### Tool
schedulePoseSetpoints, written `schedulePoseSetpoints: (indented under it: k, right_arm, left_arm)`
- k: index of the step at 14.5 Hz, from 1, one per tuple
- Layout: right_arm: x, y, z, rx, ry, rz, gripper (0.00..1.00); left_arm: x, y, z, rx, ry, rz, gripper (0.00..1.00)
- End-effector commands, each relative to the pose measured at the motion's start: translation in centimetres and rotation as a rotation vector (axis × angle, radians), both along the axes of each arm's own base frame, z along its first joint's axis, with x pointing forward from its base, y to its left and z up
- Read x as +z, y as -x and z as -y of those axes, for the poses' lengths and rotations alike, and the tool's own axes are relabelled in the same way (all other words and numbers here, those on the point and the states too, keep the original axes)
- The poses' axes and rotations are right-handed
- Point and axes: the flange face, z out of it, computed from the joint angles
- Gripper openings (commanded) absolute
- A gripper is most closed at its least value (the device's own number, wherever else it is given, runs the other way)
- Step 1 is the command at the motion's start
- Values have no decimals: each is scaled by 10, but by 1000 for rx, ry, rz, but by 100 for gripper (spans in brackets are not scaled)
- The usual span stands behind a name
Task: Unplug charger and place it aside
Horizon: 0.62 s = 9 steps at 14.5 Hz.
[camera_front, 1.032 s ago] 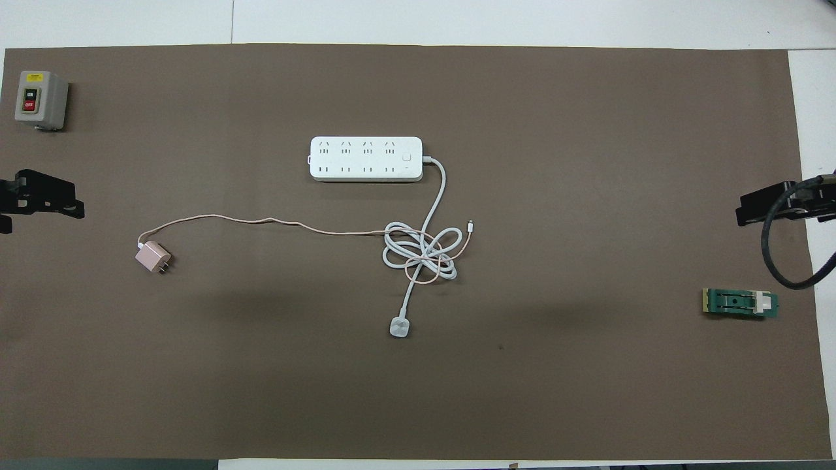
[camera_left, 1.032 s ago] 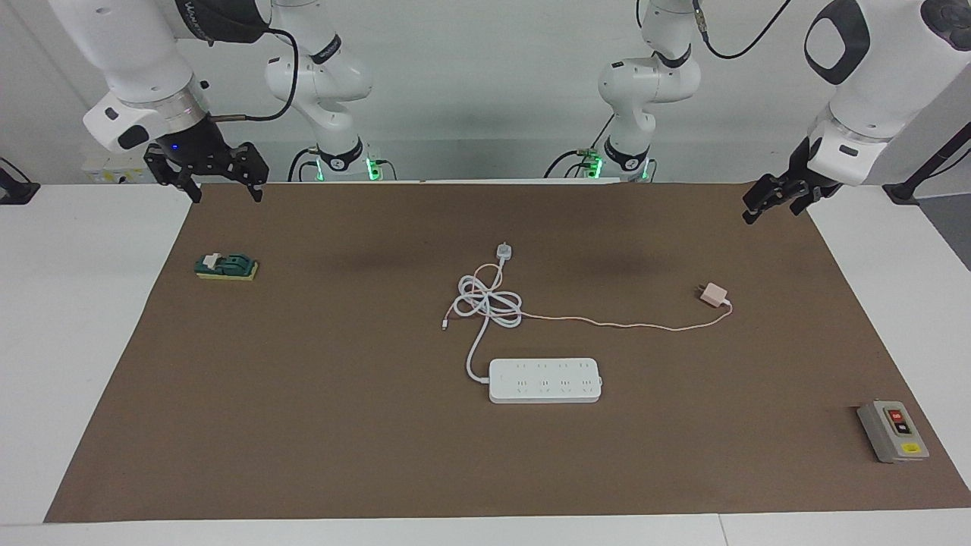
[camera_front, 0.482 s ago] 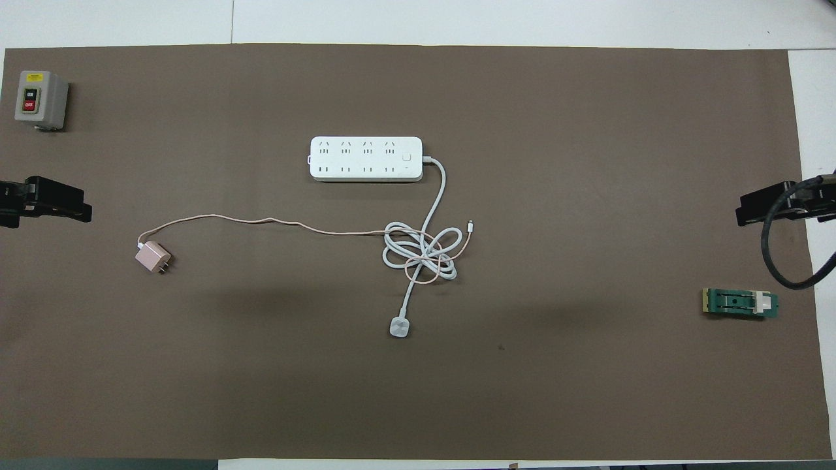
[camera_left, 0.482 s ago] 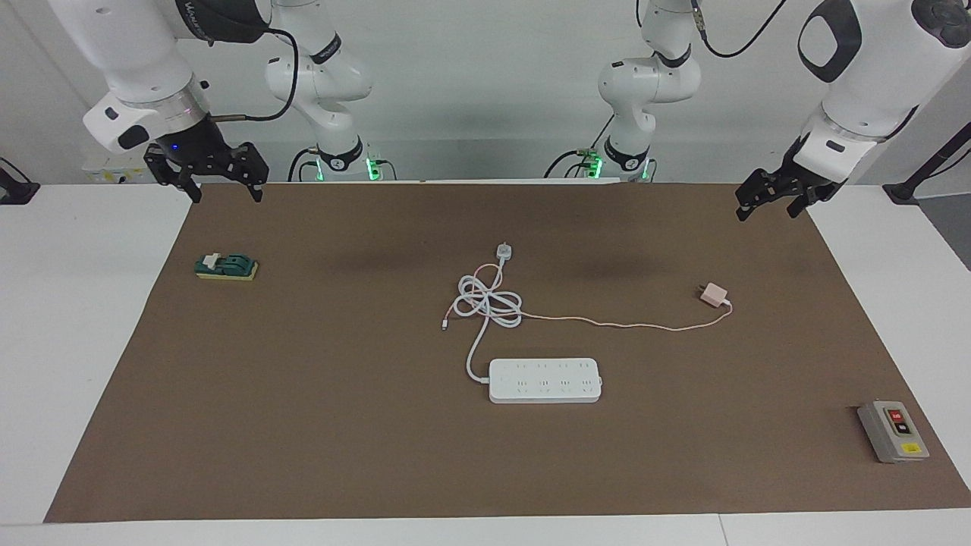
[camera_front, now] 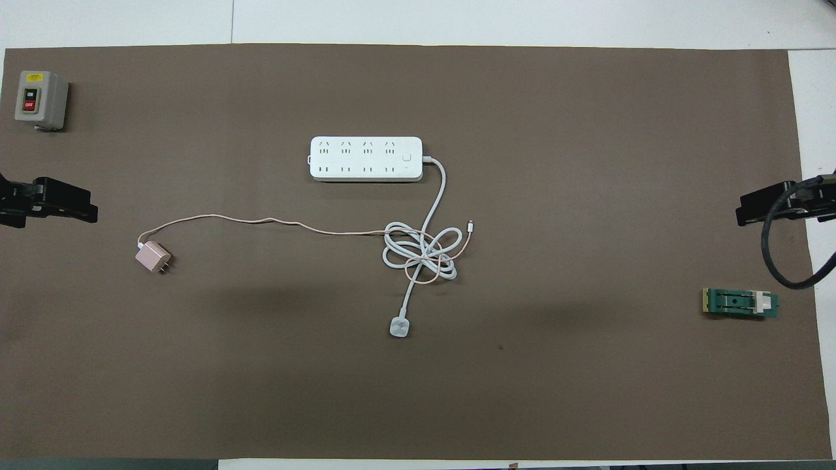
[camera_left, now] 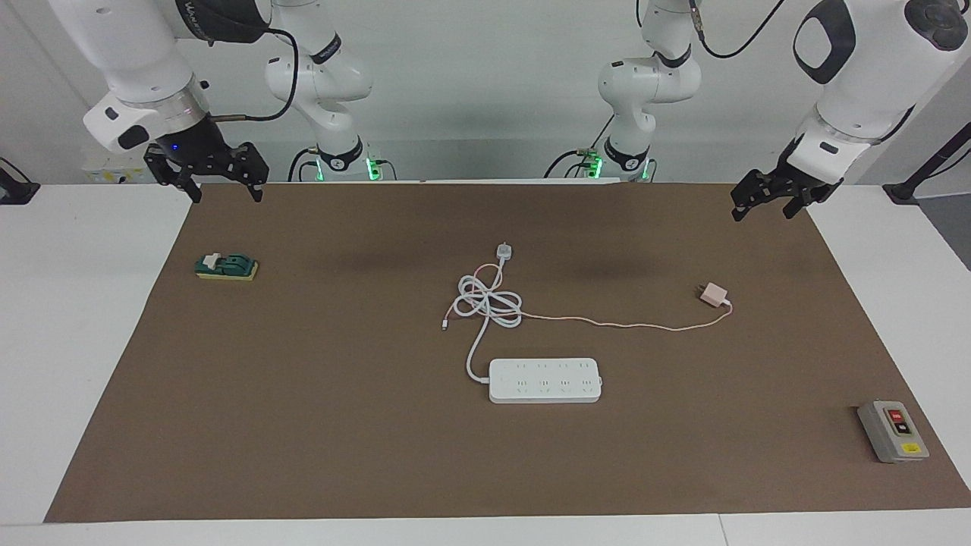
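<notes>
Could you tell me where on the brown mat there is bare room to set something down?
The widest bare stretch lies between the cord tangle and the green block, toward the right arm's end. Another runs between the power strip and the grey switch box. It is crowded mid-table, where the charger and its cable meet the coiled cord.

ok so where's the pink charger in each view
Facing view: the charger lies on the mat toward the left arm's end, nearer the robots than the power strip.
Overhead view: the charger sits below the strip.
Shared landmark: its thin cable leads to the cord tangle.
</notes>
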Motion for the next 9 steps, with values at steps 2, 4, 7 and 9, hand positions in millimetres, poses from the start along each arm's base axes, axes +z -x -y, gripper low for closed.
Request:
schedulePoseSetpoints:
  k: [2,4,7,9]
  right_arm:
    - [3,6,-1,-6,6,1,100]
    - [3,6,-1,-6,6,1,100]
    - [3,6,-1,-6,6,1,100]
    - [3,6,-1,-6,6,1,100]
  left_arm:
    - [-4,0,-1,-10,-15,-11,100]
    - [-5,0,-1,-11,-14,-9,100]
    - [-4,-10,3,-15,-13,38,100]
    - [-2,-12,3,-15,-11,60,100]
